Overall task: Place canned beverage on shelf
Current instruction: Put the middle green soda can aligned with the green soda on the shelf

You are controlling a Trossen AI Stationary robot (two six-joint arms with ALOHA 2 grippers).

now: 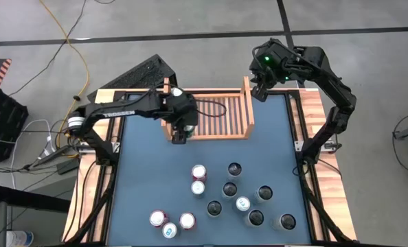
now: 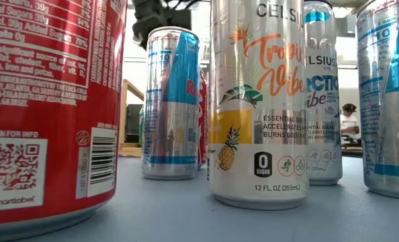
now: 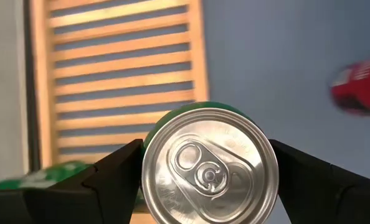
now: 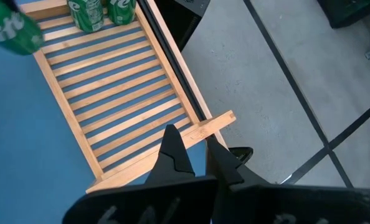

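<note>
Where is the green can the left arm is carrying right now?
The green can sits between the left end effector's fingers, at the shelf's front-left corner in the high view, away from the cans standing on the table.

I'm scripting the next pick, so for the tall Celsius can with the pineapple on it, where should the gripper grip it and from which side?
Grip the pineapple Celsius can around its round side wall, just under the top rim, with the gripper coming down from above. It stands upright, so the lid faces up, and other cans stand close beside it, which probably leaves little room for a sideways approach.
</note>
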